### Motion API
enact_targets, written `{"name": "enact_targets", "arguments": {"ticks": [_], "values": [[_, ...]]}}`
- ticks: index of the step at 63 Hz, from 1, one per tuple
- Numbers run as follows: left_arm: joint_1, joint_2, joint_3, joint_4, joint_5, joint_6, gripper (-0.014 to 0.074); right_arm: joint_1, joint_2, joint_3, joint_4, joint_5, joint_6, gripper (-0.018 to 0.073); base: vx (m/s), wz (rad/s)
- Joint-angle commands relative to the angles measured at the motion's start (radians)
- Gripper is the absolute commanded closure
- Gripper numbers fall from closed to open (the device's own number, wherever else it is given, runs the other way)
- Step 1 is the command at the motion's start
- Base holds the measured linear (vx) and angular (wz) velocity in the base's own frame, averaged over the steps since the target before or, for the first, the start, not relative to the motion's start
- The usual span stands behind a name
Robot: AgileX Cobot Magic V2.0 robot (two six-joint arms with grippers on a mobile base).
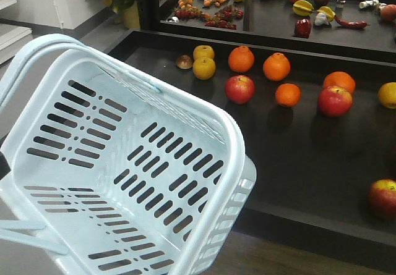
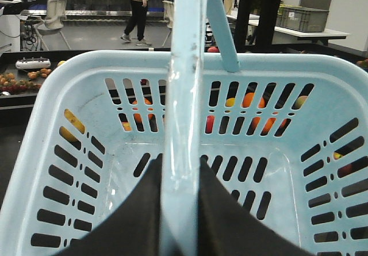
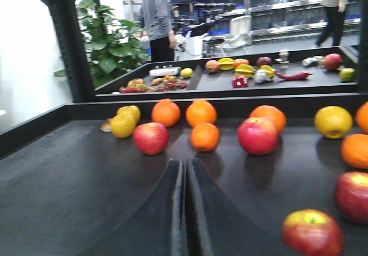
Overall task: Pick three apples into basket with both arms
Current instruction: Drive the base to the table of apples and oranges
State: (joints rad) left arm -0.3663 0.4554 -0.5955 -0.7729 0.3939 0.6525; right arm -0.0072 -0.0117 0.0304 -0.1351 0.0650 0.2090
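Observation:
The pale blue basket (image 1: pixel 117 164) hangs tilted and empty at the left of the front view. My left gripper (image 2: pixel 181 164) is shut on the basket's swing handle (image 2: pixel 183 95), and its black fingers (image 2: pixel 230 210) flank the bar above the basket floor. Red apples lie on the dark table: one (image 1: pixel 239 89) at the middle, one (image 1: pixel 335 100) to the right, one (image 1: pixel 383 198) at the right edge. My right gripper (image 3: pixel 185 164) is shut and empty, low over the table. It points between two apples (image 3: pixel 150 138) (image 3: pixel 258 136) farther back. Two more apples (image 3: pixel 313 232) (image 3: pixel 353 195) lie to its right.
Oranges (image 1: pixel 276 66) (image 1: pixel 241 59) (image 1: pixel 288 94) and yellow fruits (image 1: pixel 203 68) (image 1: pixel 388 94) lie among the apples. A raised black rim (image 1: pixel 247 43) bounds the table behind. A second table (image 1: pixel 278 15) beyond holds mixed toy foods. People stand in the background.

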Motion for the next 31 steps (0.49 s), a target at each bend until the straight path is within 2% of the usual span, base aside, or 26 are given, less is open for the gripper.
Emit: {"name": "enact_targets", "arguments": {"ticks": [1,31], "values": [[-0.004,0.005,-0.029,-0.043,-0.086,-0.013,0.0603,-0.005,-0.012,0.011,-0.003,-0.071,-0.008,0.0564,0.02,-0.25],[-0.004,0.005,-0.029,-0.043,-0.086,-0.013,0.0603,-0.005,-0.012,0.011,-0.003,-0.071,-0.008,0.0564,0.03,-0.19]]}}
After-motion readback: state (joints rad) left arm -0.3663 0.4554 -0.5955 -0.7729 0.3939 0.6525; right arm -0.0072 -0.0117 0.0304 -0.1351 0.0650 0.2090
